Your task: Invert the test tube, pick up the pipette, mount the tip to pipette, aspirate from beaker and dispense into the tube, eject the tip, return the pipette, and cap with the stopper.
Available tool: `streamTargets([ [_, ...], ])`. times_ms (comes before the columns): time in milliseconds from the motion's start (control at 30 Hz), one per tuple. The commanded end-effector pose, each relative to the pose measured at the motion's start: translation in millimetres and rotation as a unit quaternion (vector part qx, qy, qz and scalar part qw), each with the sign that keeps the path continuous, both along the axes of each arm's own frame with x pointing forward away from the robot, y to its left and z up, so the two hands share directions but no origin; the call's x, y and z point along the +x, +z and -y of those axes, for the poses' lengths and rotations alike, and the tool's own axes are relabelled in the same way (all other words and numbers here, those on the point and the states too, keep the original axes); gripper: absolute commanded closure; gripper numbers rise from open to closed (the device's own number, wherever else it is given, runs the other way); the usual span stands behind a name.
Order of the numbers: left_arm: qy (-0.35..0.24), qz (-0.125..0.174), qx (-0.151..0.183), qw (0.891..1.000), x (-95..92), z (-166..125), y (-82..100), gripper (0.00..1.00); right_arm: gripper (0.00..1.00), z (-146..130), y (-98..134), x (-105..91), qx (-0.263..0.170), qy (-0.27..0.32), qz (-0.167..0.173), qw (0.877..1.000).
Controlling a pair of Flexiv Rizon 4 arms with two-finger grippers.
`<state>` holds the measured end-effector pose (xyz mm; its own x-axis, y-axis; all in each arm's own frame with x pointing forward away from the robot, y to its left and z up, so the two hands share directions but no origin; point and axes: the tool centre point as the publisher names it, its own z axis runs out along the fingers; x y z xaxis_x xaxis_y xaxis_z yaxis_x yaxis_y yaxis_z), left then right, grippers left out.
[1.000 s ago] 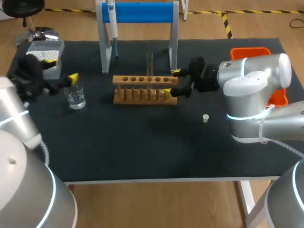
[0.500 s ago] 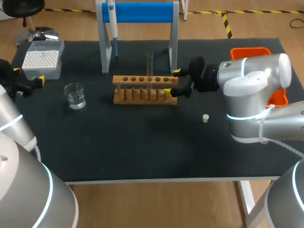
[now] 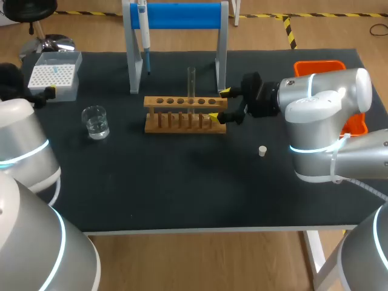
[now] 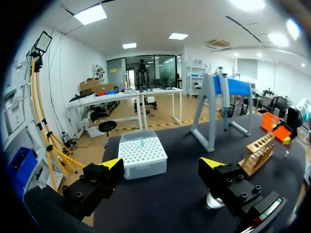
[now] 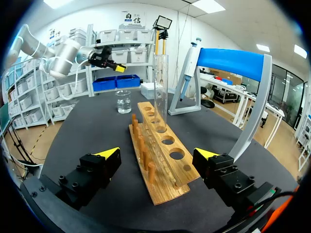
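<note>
Both hands released, holding nothing: right gripper (image 3: 219, 104) at the rack (image 3: 182, 118) end, test tube (image 3: 191, 91) upright in it, left gripper (image 4: 161, 163) facing the tip box (image 4: 142, 156). Pipette (image 3: 144, 36) hangs on the blue stand (image 3: 176, 15). I judge it's next, so I'd approach square, grip the body and lift straight off.

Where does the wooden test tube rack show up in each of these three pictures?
Head view: wooden rack mid-table, in front of the blue-topped stand, its end between the fingers of the right gripper.
Left wrist view: rack far ahead of the left gripper, off to one side, beside the stand.
Right wrist view: rack straight ahead, near end between the open fingers, stand beside it.
Shared landmark: the blue-topped stand.
</note>
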<state>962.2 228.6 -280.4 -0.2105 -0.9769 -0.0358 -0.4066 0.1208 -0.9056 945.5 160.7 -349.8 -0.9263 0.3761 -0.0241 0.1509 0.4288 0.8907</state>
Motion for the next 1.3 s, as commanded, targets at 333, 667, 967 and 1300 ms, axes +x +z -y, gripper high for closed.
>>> streamTargets([
  [333,0.011,-0.021,-0.005,1.0,56.5,-3,-23.9,0.0,0.0,1,0,0.0,0.001,0.001,0.0,1.0],
  [667,0.02,-0.03,-0.005,0.999,80.9,-12,-37.9,0.0,0.0,1,0,0.0,0.001,0.001,0.0,1.0],
  [967,0.03,-0.032,-0.004,0.999,104.4,-19,-46.0,0.0,0.0,1,0,0.0,0.001,0.001,0.0,1.0],
  [1300,0.033,-0.04,-0.002,0.999,128.9,-24,-56.3,0.0,0.0,1,0,0.0,0.001,0.001,0.0,1.0],
])
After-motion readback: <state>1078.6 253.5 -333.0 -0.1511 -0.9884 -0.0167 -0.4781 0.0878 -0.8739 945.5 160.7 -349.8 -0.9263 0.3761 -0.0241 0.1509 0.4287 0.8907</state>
